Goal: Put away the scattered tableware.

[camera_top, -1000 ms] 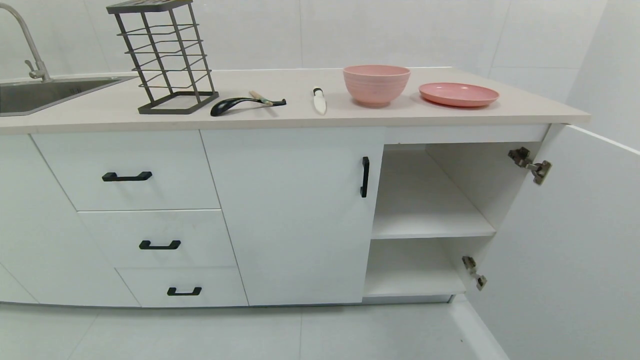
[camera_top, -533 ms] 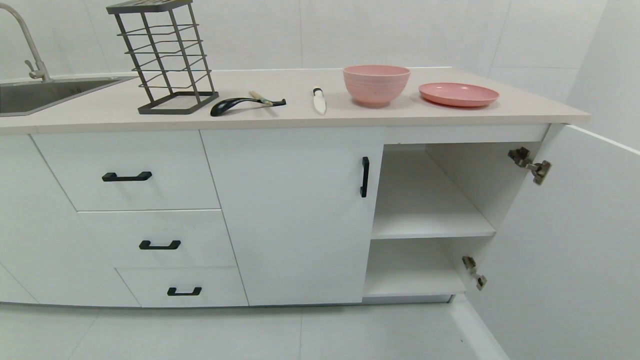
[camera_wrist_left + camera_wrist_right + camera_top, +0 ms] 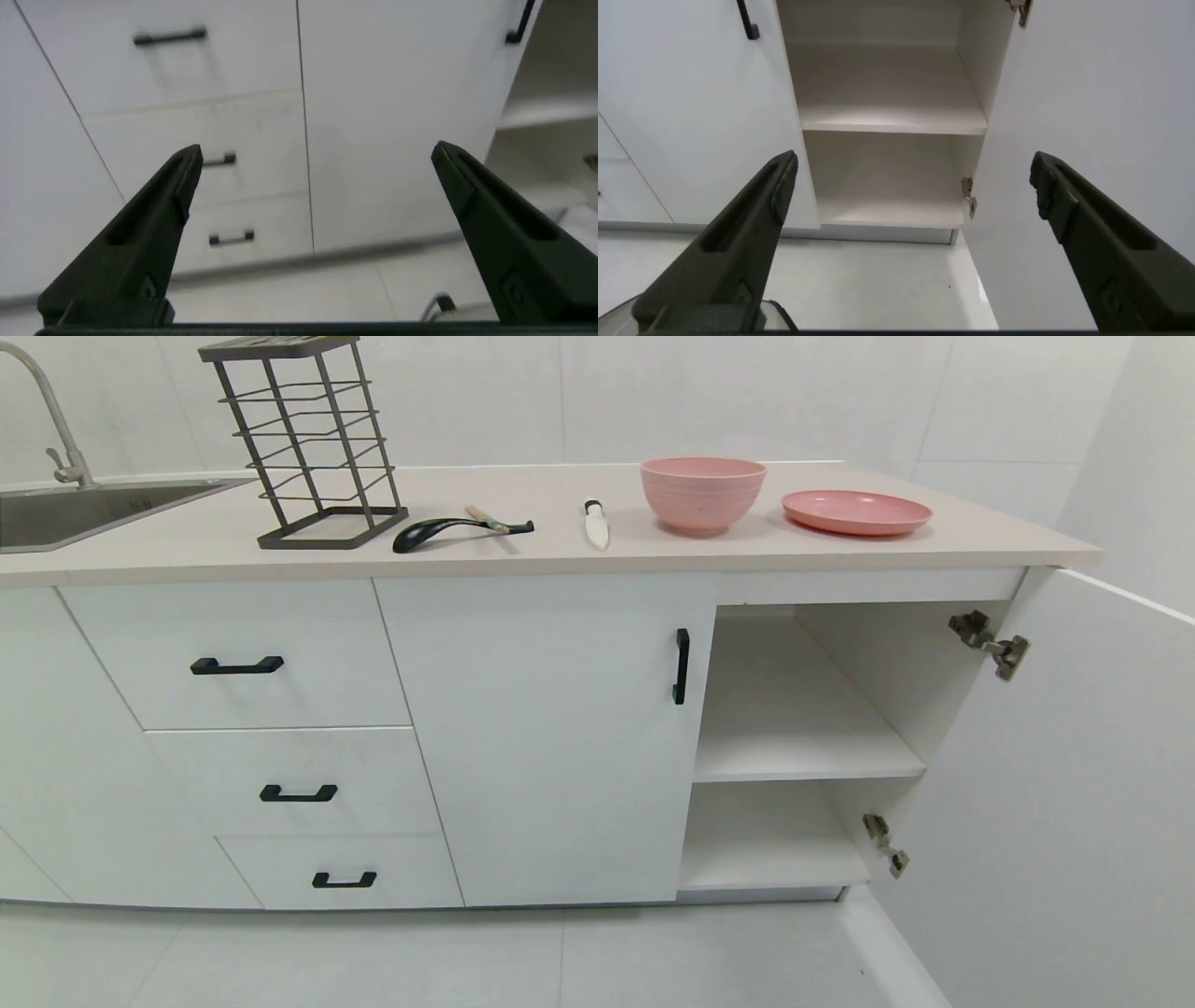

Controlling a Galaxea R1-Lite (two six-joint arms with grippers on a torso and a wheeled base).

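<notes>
On the beige countertop (image 3: 233, 546) stand a pink bowl (image 3: 702, 493) and, to its right, a flat pink plate (image 3: 856, 511). Left of the bowl lie a small white knife (image 3: 596, 524), a black ladle (image 3: 448, 531) and a wooden-handled utensil (image 3: 487, 519) crossing the ladle's handle. My left gripper (image 3: 316, 159) hangs open, low in front of the white drawers (image 3: 201, 117). In front of the open cupboard (image 3: 878, 121), my right gripper (image 3: 915, 168) is open too, with nothing between its fingers.
A black wire rack (image 3: 308, 439) stands on the counter's left part, beside a steel sink (image 3: 84, 509) with a tap (image 3: 51, 415). The right cupboard door (image 3: 1074, 784) is swung wide open, showing two bare shelves (image 3: 794, 728). The middle door (image 3: 551, 737) is closed.
</notes>
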